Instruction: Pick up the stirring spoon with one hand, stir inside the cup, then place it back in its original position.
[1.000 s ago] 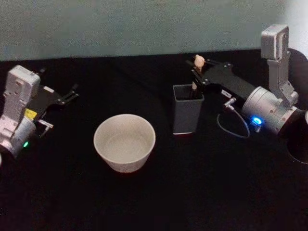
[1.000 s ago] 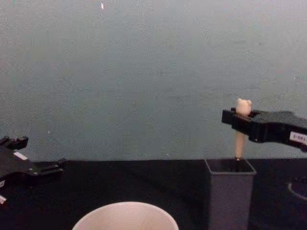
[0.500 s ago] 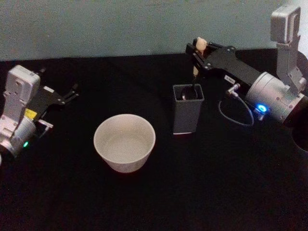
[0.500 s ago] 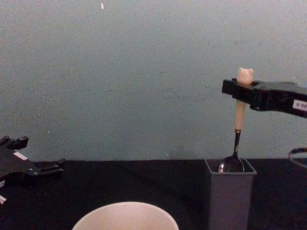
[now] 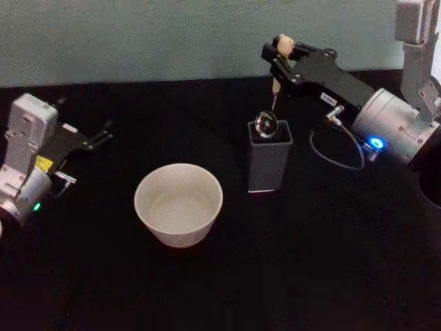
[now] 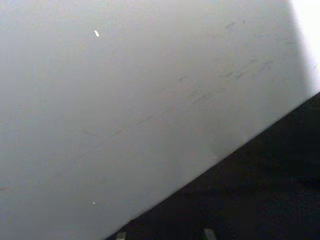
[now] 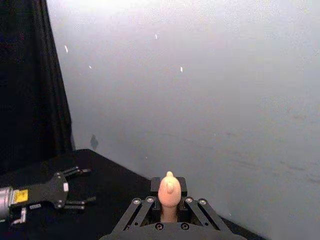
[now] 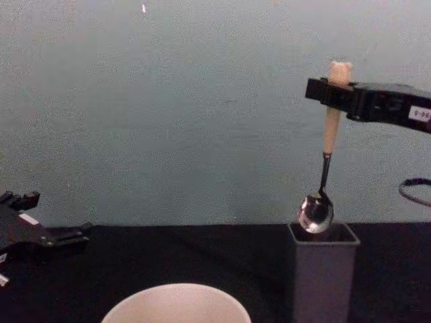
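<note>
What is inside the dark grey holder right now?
The right tool holds the stirring spoon by its handle top, its metal bowl hanging at the rim of the holder. The walls hide the bottom. The left tool rests apart.

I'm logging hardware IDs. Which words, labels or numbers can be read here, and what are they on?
On right gripper, white label: dark characters, too blurred to read.
On left gripper, white tag: too blurred to read.
On left arm, yellow sticker: too small to read.
On spoon, cup, holder: no text visible.
</note>
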